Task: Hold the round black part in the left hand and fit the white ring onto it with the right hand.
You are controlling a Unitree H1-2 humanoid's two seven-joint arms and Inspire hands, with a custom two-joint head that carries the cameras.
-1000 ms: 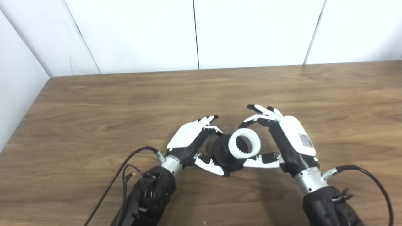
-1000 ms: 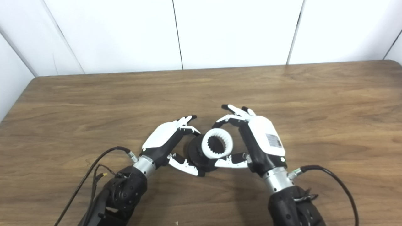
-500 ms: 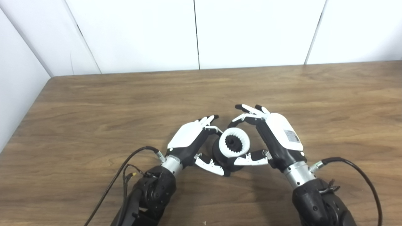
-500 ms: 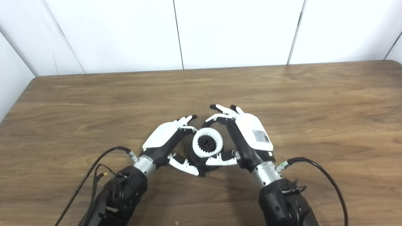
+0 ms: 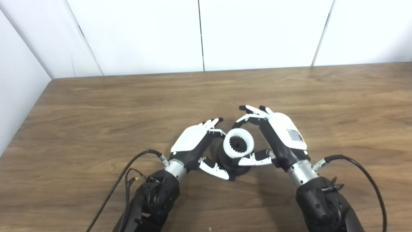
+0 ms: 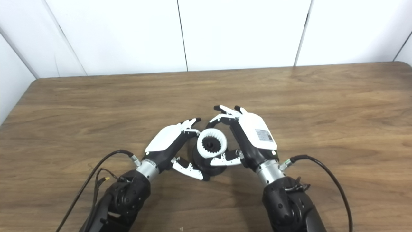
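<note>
My left hand (image 5: 196, 145) is shut on the round black part (image 5: 227, 162), fingers curled over its top and thumb under its near side. The white ring (image 5: 238, 147), toothed on the inside, sits against the face of the black part, and the part's black toothed hub shows through its middle. My right hand (image 5: 273, 138) is shut on the ring, fingers above it and thumb below. In the right eye view the ring (image 6: 211, 147) lies between the left hand (image 6: 169, 143) and the right hand (image 6: 252, 137). How deeply the ring is seated cannot be seen.
The wooden table (image 5: 128, 103) stretches out around both hands. A white panelled wall (image 5: 199, 35) rises behind its far edge. Black cables (image 5: 370, 180) trail from both wrists across the near part of the table.
My right hand has carried the white ring leftwards onto the face of the black part; the hub now shows inside the ring. The left hand has stayed where it was.
</note>
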